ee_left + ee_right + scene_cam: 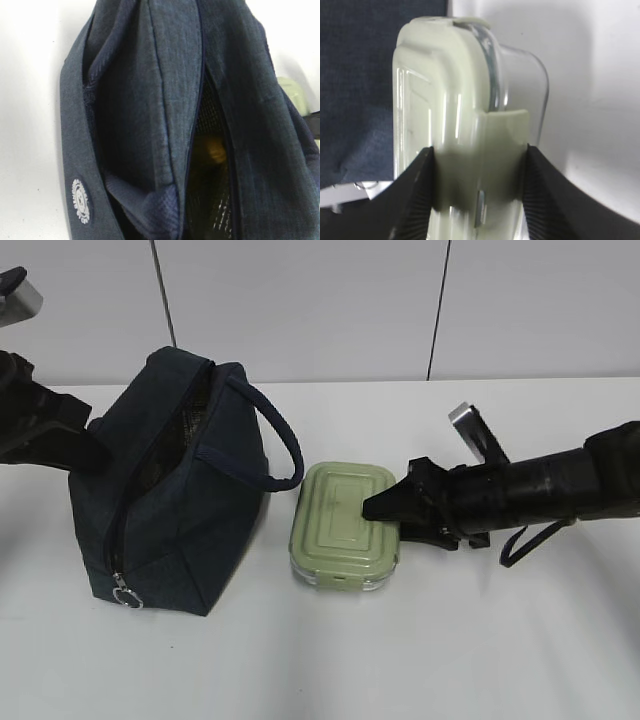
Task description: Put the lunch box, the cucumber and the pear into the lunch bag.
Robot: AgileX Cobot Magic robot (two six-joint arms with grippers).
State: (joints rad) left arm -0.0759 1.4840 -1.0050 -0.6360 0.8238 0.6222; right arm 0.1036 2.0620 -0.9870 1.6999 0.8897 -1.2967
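The navy lunch bag (170, 500) stands at the left with its zipper open. My left gripper (80, 445) is at the bag's upper left rim. Its fingers are out of frame in the left wrist view, where the bag's fabric (150, 100) bunches toward them. A yellow shape, the pear (212, 150), lies deep inside the bag. The cucumber is out of view. The lunch box (335, 520) with its sage-green lid sits on the table right of the bag. My right gripper (385, 520) is shut on the lunch box's right end (445, 100), with one jaw on each side (477, 165).
The bag's padded handle (280, 435) loops toward the lunch box, and the metal zipper pull (125, 592) hangs at the bag's front corner. The white table (450, 640) reaches back to a white wall. The bag's side (360, 75) is close to the left of the box.
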